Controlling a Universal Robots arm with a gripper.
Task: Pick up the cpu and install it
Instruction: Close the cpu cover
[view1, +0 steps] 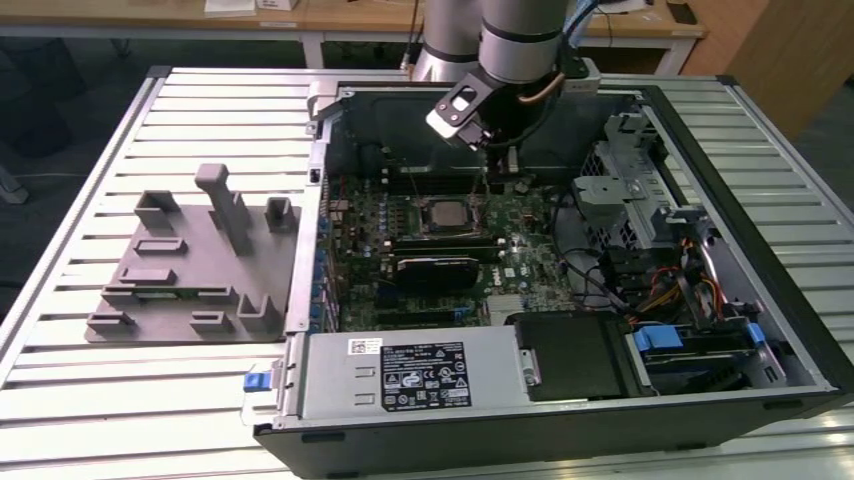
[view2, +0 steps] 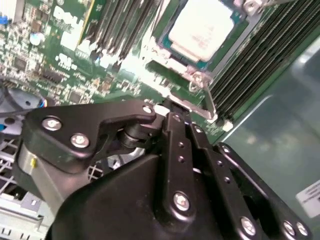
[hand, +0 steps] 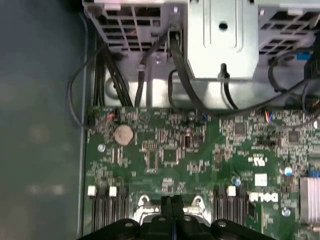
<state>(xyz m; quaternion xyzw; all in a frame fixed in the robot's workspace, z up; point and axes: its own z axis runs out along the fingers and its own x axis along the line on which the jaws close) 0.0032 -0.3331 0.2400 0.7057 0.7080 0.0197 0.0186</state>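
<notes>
The cpu (view2: 204, 25) lies flat in the motherboard's socket, its silver-grey top showing inside the metal frame; in the exterior view the cpu (view1: 445, 213) sits mid-board. My gripper (view1: 499, 178) hangs over the board just to the exterior view's right of the socket. In the second wrist view the gripper (view2: 169, 106) has its black fingers pressed together, tips close beside the socket's thin metal lever (view2: 206, 97). In the first wrist view the gripper (hand: 172, 202) shows the same shut fingers (hand: 166, 202) with nothing visible between them.
The open computer case (view1: 787, 330) lies on a slatted table (view1: 160, 400). A grey moulded tray (view1: 200, 270) rests on the exterior view's left. Memory slots (view2: 255, 55) flank the socket. Drive cages and cables (view1: 641, 230) crowd the exterior view's right; a power supply (view1: 407, 375) fills the front.
</notes>
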